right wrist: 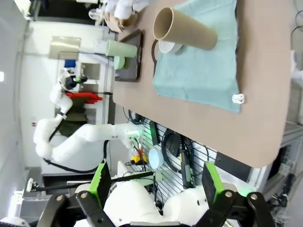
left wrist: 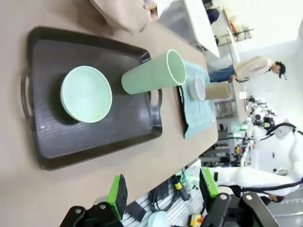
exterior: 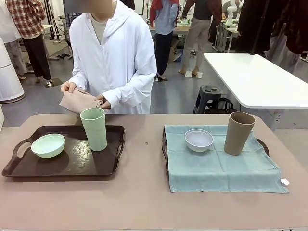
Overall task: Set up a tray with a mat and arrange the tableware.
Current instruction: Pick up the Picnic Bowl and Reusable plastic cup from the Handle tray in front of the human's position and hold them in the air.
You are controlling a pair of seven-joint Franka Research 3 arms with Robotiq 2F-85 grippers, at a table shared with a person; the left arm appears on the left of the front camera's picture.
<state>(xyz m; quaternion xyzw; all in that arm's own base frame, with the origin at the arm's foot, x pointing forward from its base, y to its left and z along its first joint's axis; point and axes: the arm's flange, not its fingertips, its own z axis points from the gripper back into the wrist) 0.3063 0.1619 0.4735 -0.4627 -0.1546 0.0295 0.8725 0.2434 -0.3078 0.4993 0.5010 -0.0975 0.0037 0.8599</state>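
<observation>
Hovering | left hand (left wrist: 162, 179) released, green bowl (left wrist: 86, 93) well ahead | right hand (right wrist: 156, 169) released, brown cup (right wrist: 187, 30) ahead

Left tray (exterior: 82, 162): dark brown, near black, faint grain. Pale green bowl (exterior: 48, 145): mint, plain, no pattern. Tall green cup (exterior: 94, 128): same mint, a shade deeper. Mat (exterior: 221, 168): dusty blue-green, plain, with small white tag (exterior: 285, 181) at one corner. White bowl (exterior: 198, 139): white, greyish inside. Tall brown cup (exterior: 238, 133): matte taupe-brown. Table (exterior: 144, 202): greyish beige. Folded cloth (exterior: 79, 101): dusty pink-beige. Coat (exterior: 120, 57): white. Left gripper (left wrist: 162, 182), right gripper (right wrist: 156, 172): black, green pads.
</observation>
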